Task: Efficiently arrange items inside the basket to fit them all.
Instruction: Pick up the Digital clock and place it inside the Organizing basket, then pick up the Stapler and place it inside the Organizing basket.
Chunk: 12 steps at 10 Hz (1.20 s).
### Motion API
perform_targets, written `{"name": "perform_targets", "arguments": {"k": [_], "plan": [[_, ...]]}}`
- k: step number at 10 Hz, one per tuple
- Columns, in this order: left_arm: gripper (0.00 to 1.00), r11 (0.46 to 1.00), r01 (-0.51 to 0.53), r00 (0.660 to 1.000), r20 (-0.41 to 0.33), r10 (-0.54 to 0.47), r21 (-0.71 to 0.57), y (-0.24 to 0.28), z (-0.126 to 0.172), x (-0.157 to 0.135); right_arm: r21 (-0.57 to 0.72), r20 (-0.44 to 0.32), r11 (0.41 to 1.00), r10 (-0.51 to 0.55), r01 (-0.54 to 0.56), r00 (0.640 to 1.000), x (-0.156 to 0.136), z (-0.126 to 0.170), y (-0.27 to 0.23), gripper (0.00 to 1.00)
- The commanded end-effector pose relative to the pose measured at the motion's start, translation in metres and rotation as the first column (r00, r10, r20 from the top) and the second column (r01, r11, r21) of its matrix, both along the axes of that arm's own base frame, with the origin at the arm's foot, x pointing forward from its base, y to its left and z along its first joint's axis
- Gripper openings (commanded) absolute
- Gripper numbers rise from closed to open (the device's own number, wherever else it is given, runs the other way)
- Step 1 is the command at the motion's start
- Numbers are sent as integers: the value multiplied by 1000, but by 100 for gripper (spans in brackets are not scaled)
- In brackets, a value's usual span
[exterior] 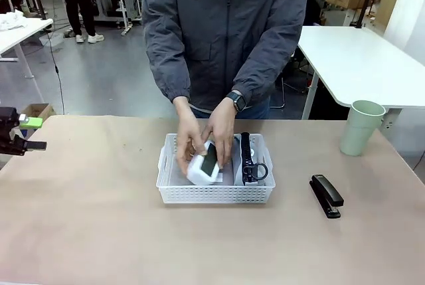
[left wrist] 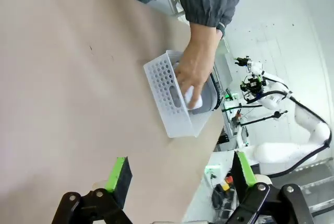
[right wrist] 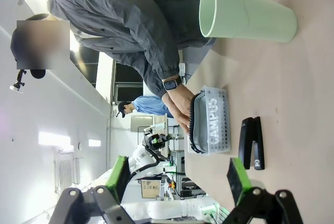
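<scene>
The white perforated basket [exterior: 216, 194] stands mid-table. Over its left part, both of the person's hands hold the small white device [exterior: 204, 167]. The grey pouch with its black strap [exterior: 251, 160] lies along the basket's right side. Right of the basket, the black stapler [exterior: 326, 196] lies on the table. The pale green cup [exterior: 360, 127] stands upright at the far right. My left gripper [exterior: 34, 133] hovers open at the table's left edge, far from the basket [left wrist: 169, 96]. My right gripper [right wrist: 178, 178] is open and holds nothing; beyond it are the cup [right wrist: 245, 15], stapler [right wrist: 253, 143] and basket [right wrist: 224, 130].
Brown paper covers the table [exterior: 99, 218], with wide bare stretches left of and in front of the basket. A white table [exterior: 358, 59] stands behind on the right. The person stands close against the far edge.
</scene>
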<state>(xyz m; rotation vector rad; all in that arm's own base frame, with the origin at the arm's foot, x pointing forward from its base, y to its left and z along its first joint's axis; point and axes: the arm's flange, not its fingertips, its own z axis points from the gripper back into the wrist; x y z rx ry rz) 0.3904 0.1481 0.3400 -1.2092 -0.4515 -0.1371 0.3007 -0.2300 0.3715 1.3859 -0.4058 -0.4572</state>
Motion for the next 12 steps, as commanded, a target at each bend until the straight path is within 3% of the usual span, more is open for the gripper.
{"name": "perform_targets", "arguments": {"k": [1,11,12], "plan": [[100,1000,1,998,-68,-1,1,-3,11,7,-13,23,1000,13,-12,1000,-3,2,-1,100],[100,1000,1,998,-68,-1,1,-3,11,7,0,0,1000,0,0,1000,0,0,0,100],[100,1000,1,998,-68,-1,1,-3,11,7,-180,-19,984,-15,12,1000,2,19,31,100]]}}
